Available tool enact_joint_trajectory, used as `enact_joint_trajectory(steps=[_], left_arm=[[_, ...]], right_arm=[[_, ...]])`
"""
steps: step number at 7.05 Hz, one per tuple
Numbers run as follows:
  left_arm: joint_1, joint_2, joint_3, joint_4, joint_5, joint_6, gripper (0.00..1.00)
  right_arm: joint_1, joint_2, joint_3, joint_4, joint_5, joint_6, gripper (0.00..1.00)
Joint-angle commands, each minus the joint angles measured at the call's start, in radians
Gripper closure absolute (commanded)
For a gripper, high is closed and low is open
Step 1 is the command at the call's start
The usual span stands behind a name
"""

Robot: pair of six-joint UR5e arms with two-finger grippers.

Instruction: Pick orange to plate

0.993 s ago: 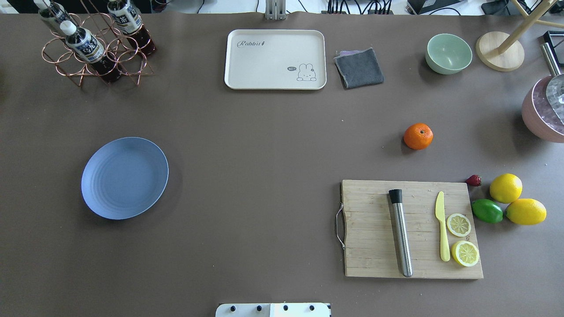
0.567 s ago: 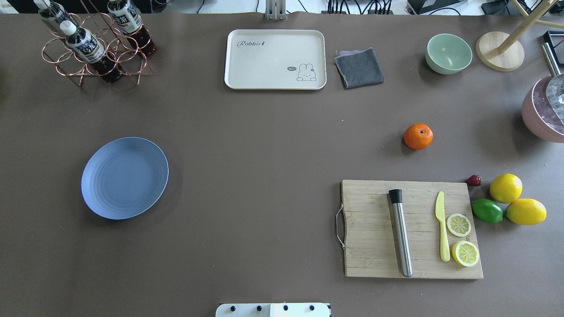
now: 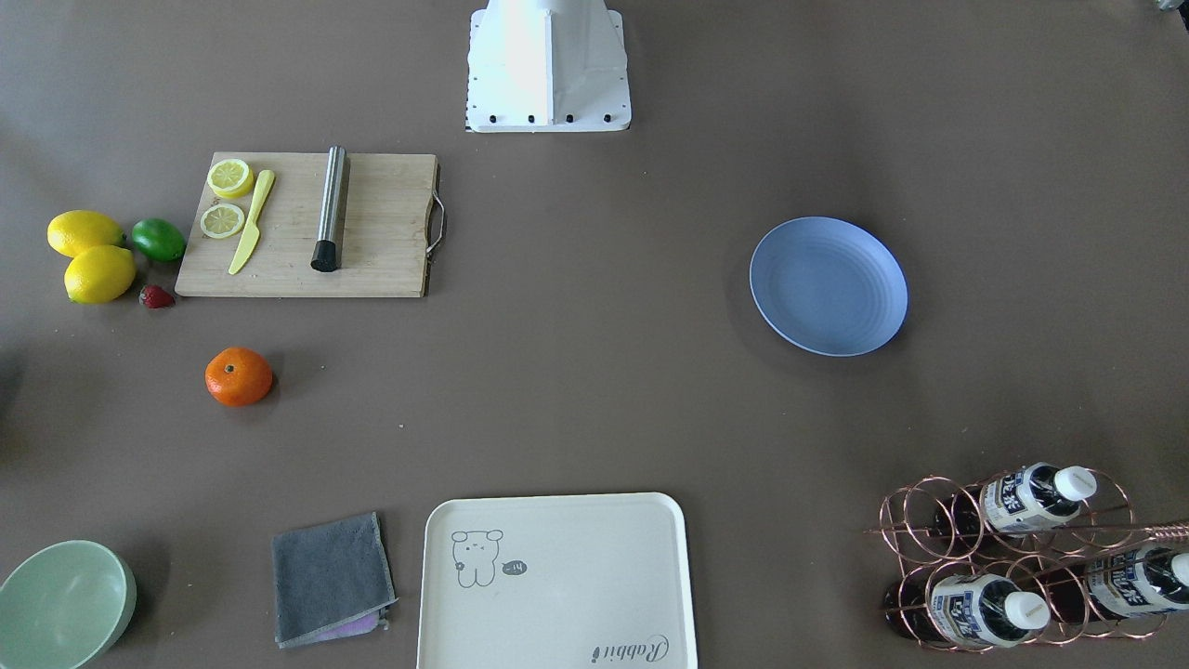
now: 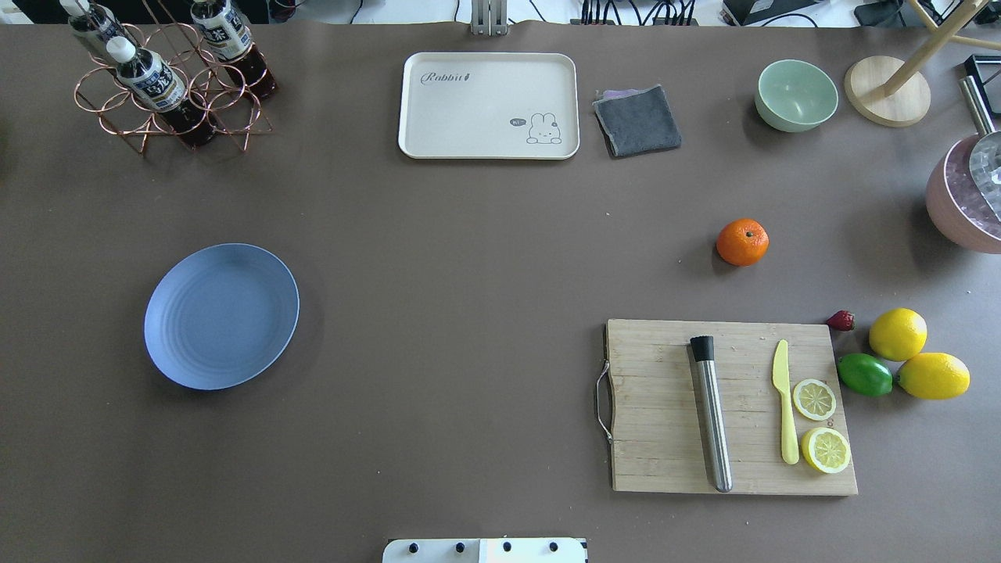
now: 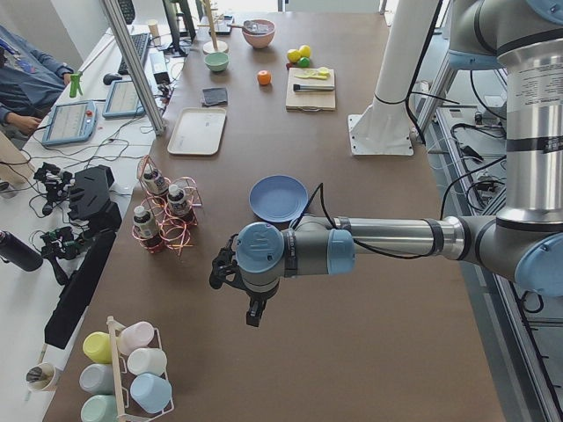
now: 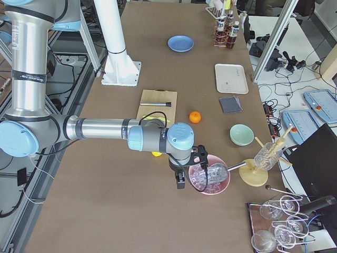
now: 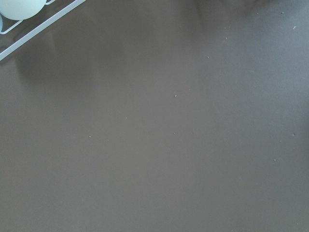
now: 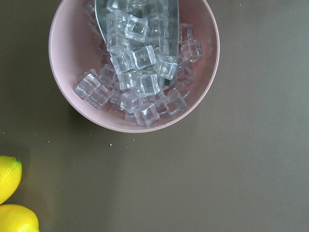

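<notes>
The orange (image 4: 742,242) rests on the brown table to the right of centre, just beyond the cutting board; it also shows in the front view (image 3: 239,376). The blue plate (image 4: 221,316) lies bare far over on the left side (image 3: 828,285). Neither gripper appears in the overhead or front views. My left gripper (image 5: 253,314) hangs over the table's left end, just beyond the plate (image 5: 278,198); I cannot tell whether it is open. My right gripper (image 6: 180,181) hovers beside the pink ice bowl, short of the orange (image 6: 195,117); its state is also unclear.
A wooden cutting board (image 4: 731,407) carries a steel muddler, a yellow knife and lemon halves. Two lemons (image 4: 898,334), a lime (image 4: 864,374) and a strawberry lie to its right. Cream tray (image 4: 489,105), grey cloth, green bowl (image 4: 796,95), bottle rack (image 4: 168,78) and pink ice bowl (image 8: 134,65) line the edges.
</notes>
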State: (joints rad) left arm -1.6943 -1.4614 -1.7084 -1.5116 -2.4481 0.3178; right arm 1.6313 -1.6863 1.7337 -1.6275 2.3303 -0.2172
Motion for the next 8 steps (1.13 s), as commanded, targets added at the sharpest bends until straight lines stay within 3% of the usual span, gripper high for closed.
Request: enact_joint_trajectory(steps=[1, 3, 5, 6, 7, 8], left_arm=[[0.001, -0.034, -0.017, -0.043, -0.006, -0.034, 0.02], [0.001, -0.037, -0.008, -0.243, -0.041, -0.101, 0.02], [0.13, -0.044, -0.005, -0.419, -0.081, -0.301, 0.02], [0.184, -0.015, -0.005, -0.537, -0.075, -0.463, 0.01], [0.274, 0.002, 0.001, -0.679, -0.063, -0.667, 0.01], [0.383, 0.012, 0.001, -0.781, 0.014, -0.845, 0.01]], right_arm=[[-0.002, 0.016, 0.027, 0.0, 0.017, 0.001, 0.0], [-0.007, 0.078, 0.053, 0.0, 0.034, 0.004, 0.0], [-0.091, 0.153, 0.07, -0.002, 0.099, 0.121, 0.0], [-0.167, 0.178, 0.082, 0.001, 0.087, 0.225, 0.0], [-0.241, 0.184, 0.105, 0.002, 0.02, 0.28, 0.0], [-0.319, 0.203, 0.162, 0.005, 0.008, 0.441, 0.0]])
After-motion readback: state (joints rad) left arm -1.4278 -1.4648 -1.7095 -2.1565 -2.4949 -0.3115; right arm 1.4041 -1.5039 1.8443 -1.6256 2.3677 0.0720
